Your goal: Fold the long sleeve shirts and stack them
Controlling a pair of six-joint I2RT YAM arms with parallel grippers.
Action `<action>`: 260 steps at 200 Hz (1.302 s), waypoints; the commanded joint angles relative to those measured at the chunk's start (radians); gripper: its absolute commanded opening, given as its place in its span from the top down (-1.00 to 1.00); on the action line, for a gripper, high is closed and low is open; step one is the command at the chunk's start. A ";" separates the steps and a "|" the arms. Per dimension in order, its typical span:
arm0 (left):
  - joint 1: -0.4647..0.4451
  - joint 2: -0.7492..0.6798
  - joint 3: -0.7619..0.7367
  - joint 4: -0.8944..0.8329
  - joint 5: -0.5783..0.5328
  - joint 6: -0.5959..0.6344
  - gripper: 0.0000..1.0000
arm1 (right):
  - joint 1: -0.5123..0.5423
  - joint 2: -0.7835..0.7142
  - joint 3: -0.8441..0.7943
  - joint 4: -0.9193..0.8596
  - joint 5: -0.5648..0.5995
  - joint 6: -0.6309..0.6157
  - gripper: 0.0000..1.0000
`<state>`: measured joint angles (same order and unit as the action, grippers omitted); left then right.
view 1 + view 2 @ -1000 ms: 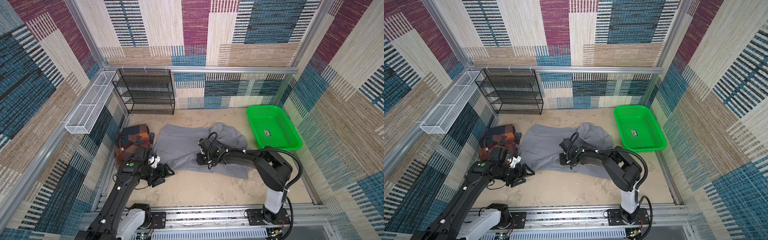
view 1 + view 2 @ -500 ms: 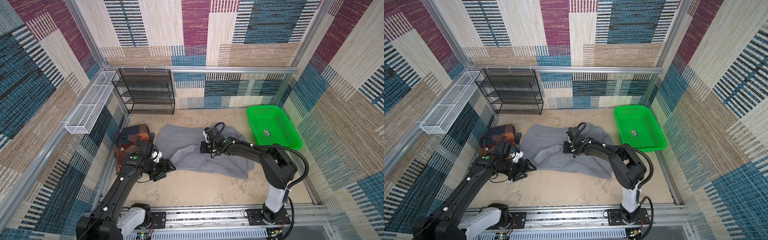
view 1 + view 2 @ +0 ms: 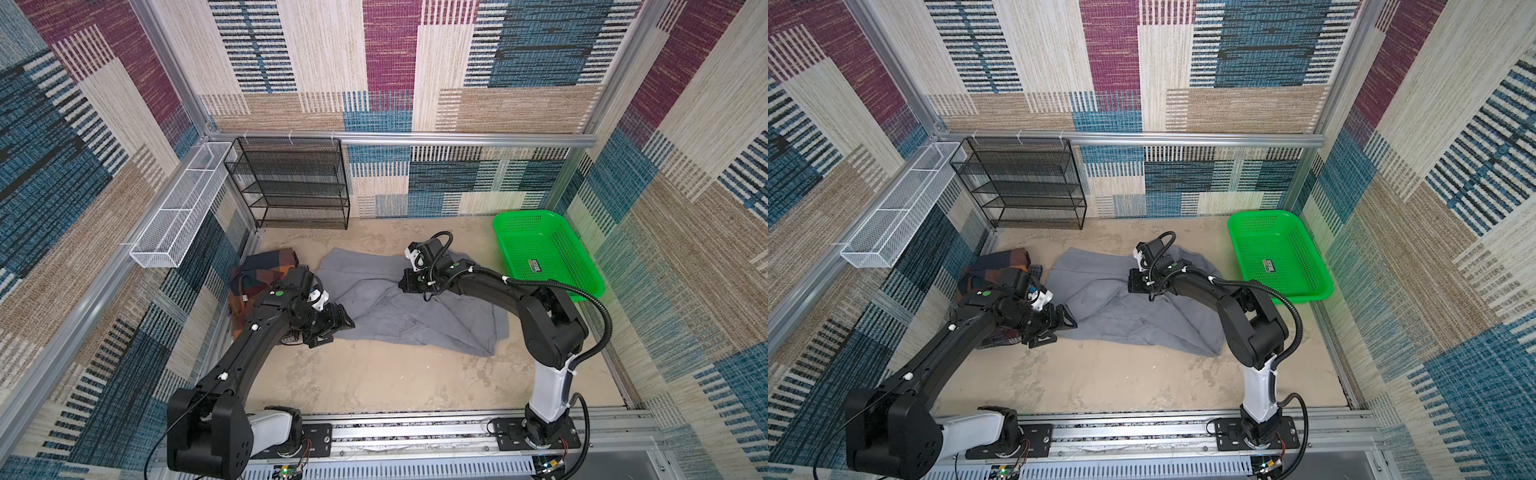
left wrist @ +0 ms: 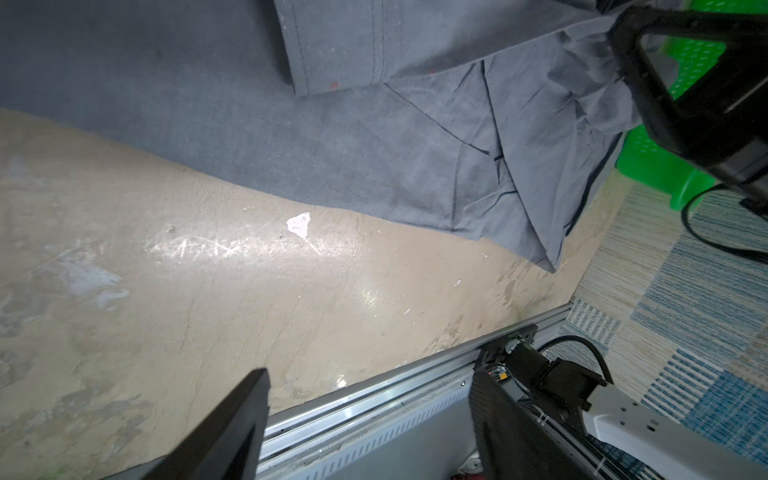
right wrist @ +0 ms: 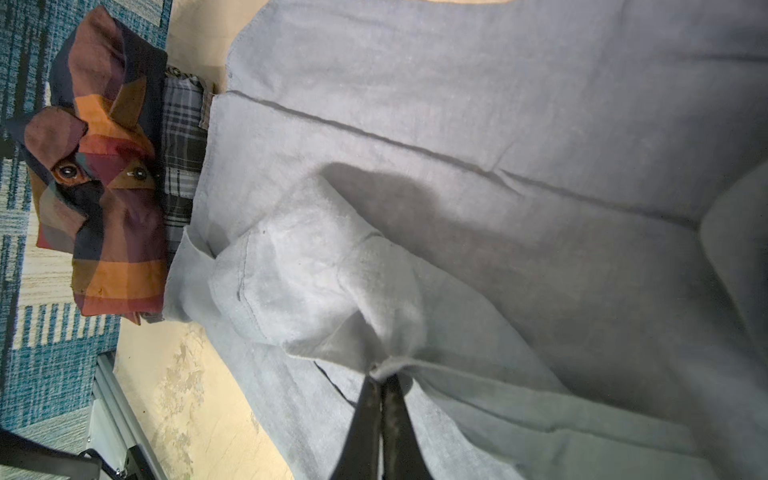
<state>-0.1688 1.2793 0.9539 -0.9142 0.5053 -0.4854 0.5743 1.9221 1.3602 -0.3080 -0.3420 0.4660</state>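
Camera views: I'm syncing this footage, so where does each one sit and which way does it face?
Both top views: high above the front rail, looking down at the gray shirt, plaid shirt, left pincer and right pincer.
Left wrist: low over the floor, facing the gray shirt's edge; both own fingers show.
Right wrist: above the gray shirt, facing the plaid shirt; shut fingers pinch gray cloth.
Shared: all views show the gray shirt.

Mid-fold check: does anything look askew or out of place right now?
The gray shirt lies rumpled and skewed, with one bunched fold pinched in the right claw. Beside it, the plaid shirt looks like a neat fold rather than a loose crumpled heap.
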 commanded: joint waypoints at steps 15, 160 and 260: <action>-0.069 0.066 0.035 0.060 -0.099 0.013 -0.58 | -0.012 0.027 0.034 -0.008 -0.050 -0.028 1.00; -0.017 -0.288 0.016 0.204 -0.274 0.183 -0.71 | 0.219 -0.050 -0.117 0.237 -0.007 0.235 -0.19; -0.015 -0.347 -0.030 0.223 -0.310 0.193 -0.77 | 0.216 0.178 -0.015 0.288 0.137 0.315 0.09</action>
<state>-0.1852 0.9276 0.9257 -0.7132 0.1898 -0.3088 0.7940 2.0689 1.3201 -0.0555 -0.2596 0.7593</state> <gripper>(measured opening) 0.883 0.525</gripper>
